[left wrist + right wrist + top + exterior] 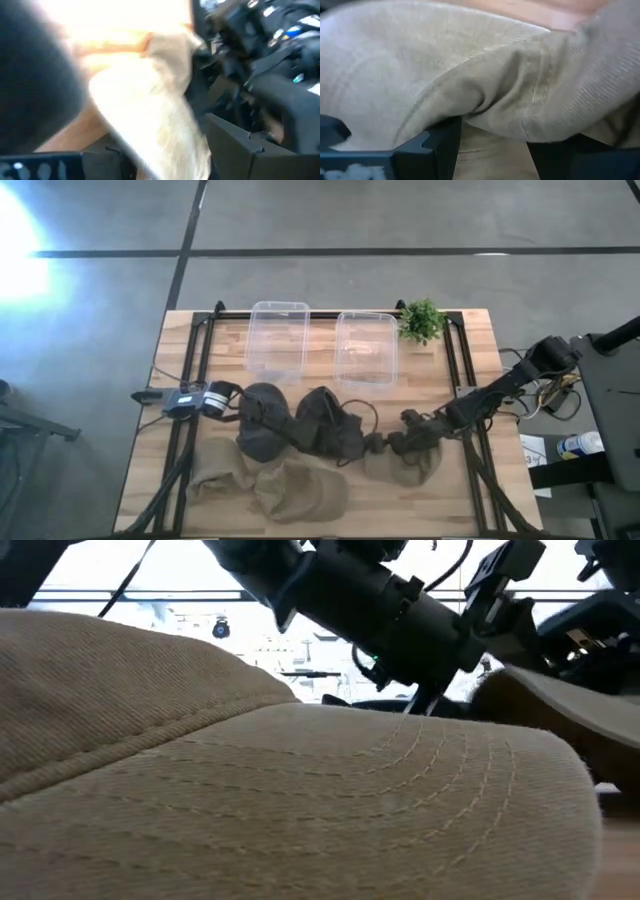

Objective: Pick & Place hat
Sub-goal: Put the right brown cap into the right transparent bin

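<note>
Several caps lie on the wooden table. Two dark caps (300, 425) sit in the middle, two tan ones (270, 485) near the near-left edge, and one tan cap (405, 467) to the right of the middle. My right gripper (402, 442) reaches in from the right and is part open at this right tan cap (485, 80). My left gripper (238, 402) is open at the right tan cap, and I cannot tell whether it touches it. In the low view a tan cap's brim (300, 810) fills the foreground. My right gripper has its two fingers apart at a raised fold of the tan cap's cloth (492, 122). It comes slanting down from the table's right. The cloth bulges over and ahead of the fingers. The cap's lower part rests on the table (405, 475).
Two clear plastic bins (278, 340) (366, 347) stand at the table's far side, with a small green plant (421, 321) to their right. Black frame rails (195, 370) (462, 370) run along the table's left and right sides. Bare wood shows near the right edge (500, 480).
</note>
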Controlling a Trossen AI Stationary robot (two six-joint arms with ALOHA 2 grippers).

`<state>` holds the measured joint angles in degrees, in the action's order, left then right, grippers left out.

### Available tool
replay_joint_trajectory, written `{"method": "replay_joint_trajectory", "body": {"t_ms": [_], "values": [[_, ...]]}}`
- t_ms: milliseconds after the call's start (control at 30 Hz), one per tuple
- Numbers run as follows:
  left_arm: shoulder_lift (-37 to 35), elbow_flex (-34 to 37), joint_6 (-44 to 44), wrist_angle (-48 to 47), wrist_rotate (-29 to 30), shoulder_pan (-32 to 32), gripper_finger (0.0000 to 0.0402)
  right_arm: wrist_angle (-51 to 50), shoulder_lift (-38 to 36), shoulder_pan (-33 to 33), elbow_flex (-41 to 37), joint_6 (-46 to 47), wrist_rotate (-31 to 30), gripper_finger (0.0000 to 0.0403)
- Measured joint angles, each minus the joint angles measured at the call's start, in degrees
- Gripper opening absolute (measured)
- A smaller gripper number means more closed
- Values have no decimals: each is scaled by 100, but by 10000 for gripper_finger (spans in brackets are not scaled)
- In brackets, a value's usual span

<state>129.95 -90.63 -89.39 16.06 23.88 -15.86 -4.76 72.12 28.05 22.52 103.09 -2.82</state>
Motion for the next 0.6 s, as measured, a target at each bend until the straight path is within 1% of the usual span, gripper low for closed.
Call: {"method": "replay_joint_trajectory", "body": {"t_ms": [100, 200, 300, 467, 500, 600], "values": [[0, -22, 122, 90, -419, 75, 200, 28, 17, 0, 1, 0, -40, 203], [0, -26, 418, 82, -791, 87, 176, 18, -8, 2, 2, -94, -58, 203], [-4, -34, 605, 2, -1057, 84, 129, 13, -135, 2, 4, -238, -33, 203], [-88, -41, 639, -171, -1139, 64, 23, -2, -482, 7, 7, -504, -16, 203], [-116, -35, 647, -175, -1150, 64, 14, -14, -586, 7, 7, -538, 17, 203], [-264, -20, 757, -283, -1232, 54, 13, -150, -978, 13, 37, -743, 296, 203]]}}
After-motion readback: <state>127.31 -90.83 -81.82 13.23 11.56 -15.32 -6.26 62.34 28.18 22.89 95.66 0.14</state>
